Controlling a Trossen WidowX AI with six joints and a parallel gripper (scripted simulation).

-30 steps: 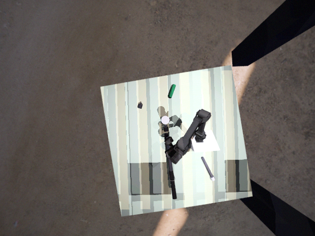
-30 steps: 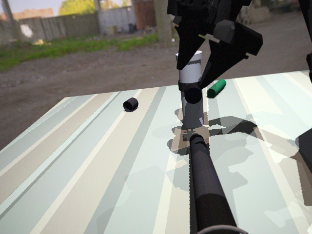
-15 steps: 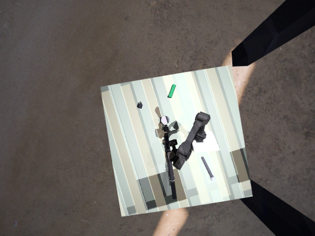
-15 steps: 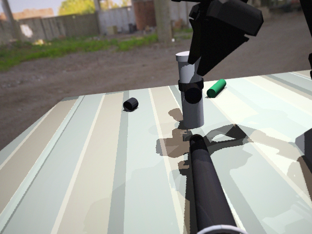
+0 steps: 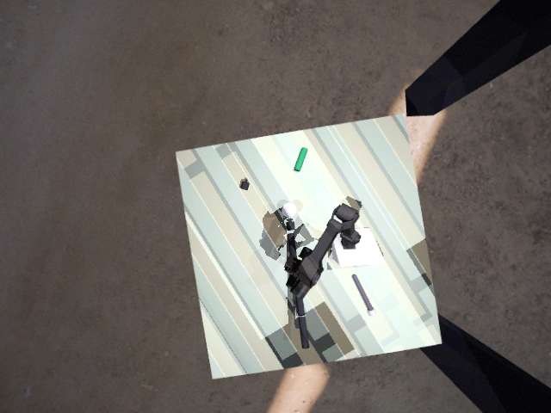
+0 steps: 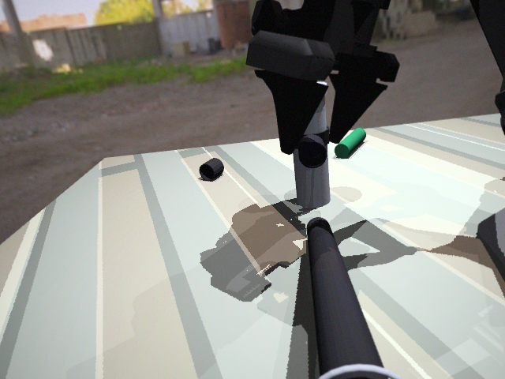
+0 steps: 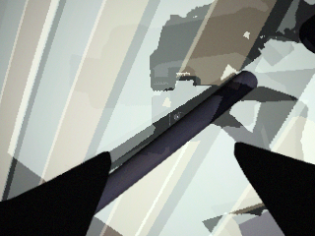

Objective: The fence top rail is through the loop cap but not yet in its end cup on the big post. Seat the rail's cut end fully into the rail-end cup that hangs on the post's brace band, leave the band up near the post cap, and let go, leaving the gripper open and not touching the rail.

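Note:
The pale post (image 5: 289, 210) (image 6: 312, 183) stands upright. Its dark brace band (image 6: 327, 134) is largely hidden by a finger, and the round rail-end cup (image 6: 313, 151) (image 7: 309, 34) faces the exterior view. The long dark rail (image 5: 304, 333) (image 6: 338, 298) (image 7: 162, 147) slopes; its cut end is below the cup in the exterior view and apart from it in the wrist view. A pale ring (image 6: 358, 365) crosses the rail's near part. My gripper (image 6: 311, 146) (image 7: 171, 152) is open and empty. Its fingers stand above the rail in the wrist view; contact cannot be told.
A green cylinder (image 5: 300, 158) (image 6: 349, 142) lies behind the post. A small dark hollow cylinder (image 5: 244, 183) (image 6: 211, 168) lies to the left. The arm's base stands on a white plate (image 5: 367, 258), with a dark rod (image 5: 362, 293) nearby. Shadows cover the area around the rail end.

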